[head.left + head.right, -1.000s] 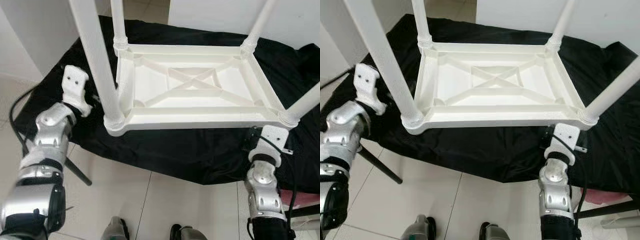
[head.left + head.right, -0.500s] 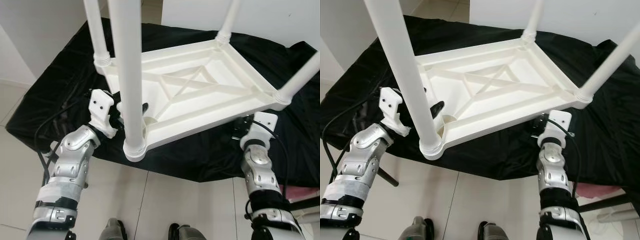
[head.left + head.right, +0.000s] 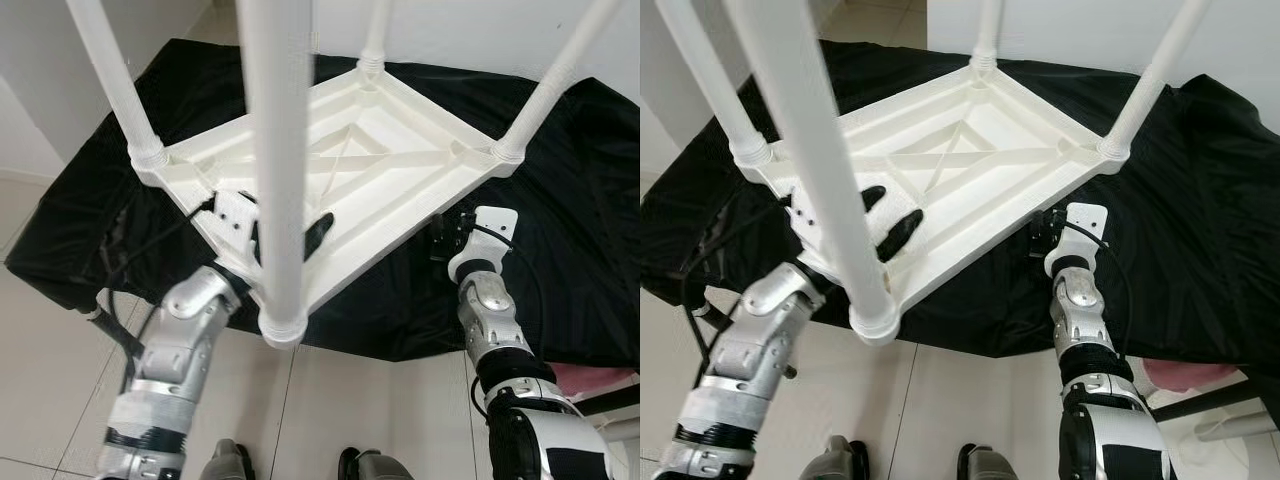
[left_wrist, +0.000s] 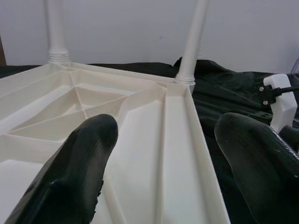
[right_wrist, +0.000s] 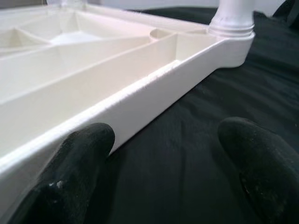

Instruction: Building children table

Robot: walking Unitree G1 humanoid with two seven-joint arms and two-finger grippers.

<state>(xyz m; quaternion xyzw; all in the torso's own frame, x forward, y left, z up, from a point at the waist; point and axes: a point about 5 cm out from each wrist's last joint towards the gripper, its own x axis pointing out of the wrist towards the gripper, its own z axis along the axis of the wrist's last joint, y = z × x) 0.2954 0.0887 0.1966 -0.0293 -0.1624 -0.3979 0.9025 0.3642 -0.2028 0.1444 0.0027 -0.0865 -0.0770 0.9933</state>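
Observation:
The white children's table (image 3: pixel 400 235) lies upside down on a black cloth (image 3: pixel 560 230), one corner turned toward me. Its legs stand up, the nearest leg (image 3: pixel 280 150) right in front of the camera. My left gripper (image 3: pixel 888 212) reaches over the near corner, open, with its fingers above the ribbed underside (image 4: pixel 140 116) and nothing between them. My right gripper (image 3: pixel 443 232) is open against the near right rim (image 5: pixel 140 93); one finger (image 5: pixel 79 158) rests by the rim, the other over the cloth.
The cloth covers a low stand with black legs (image 3: pixel 120 335) on a tiled floor (image 3: pixel 350 400). A white wall runs behind. My feet (image 3: pixel 230 465) show at the bottom. A pink thing (image 3: pixel 600 380) lies at the lower right.
The table has turned on the cloth, so a corner now points at me. My left gripper has moved from beside the table to over its near corner. The right gripper has moved left along the rim.

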